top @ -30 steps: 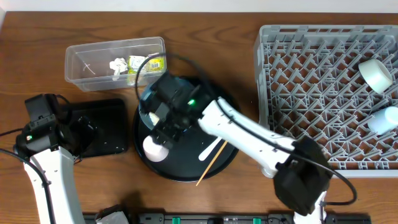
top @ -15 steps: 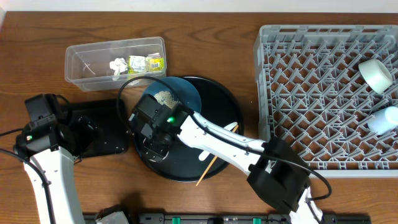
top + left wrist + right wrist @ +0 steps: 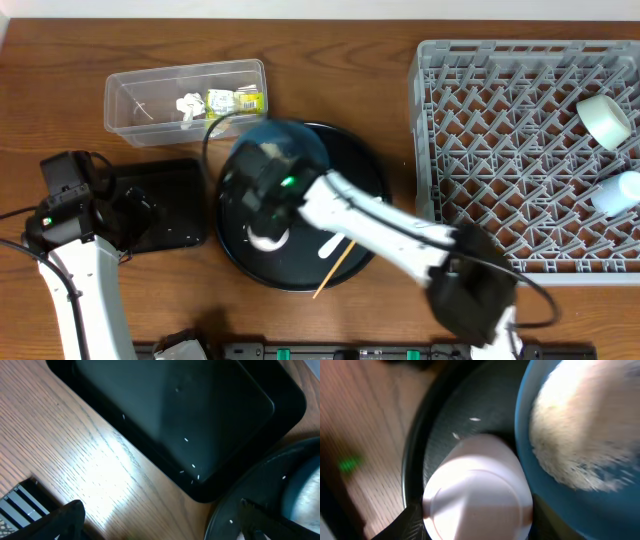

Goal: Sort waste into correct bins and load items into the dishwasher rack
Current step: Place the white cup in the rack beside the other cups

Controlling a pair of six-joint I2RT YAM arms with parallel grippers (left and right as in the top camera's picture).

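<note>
One small pale bowl, lying upturned on the round black tray just beside the blue dish heaped with rice, is sitting between the right gripper's fingers, closure indeterminable; a sideways drag could be jolting the dish and scattering grains.

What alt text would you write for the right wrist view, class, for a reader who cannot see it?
Blurred close-up: a pale bowl sits in the round black tray, close beside a blue dish heaped with white rice. The wooden table shows at the left.
</note>
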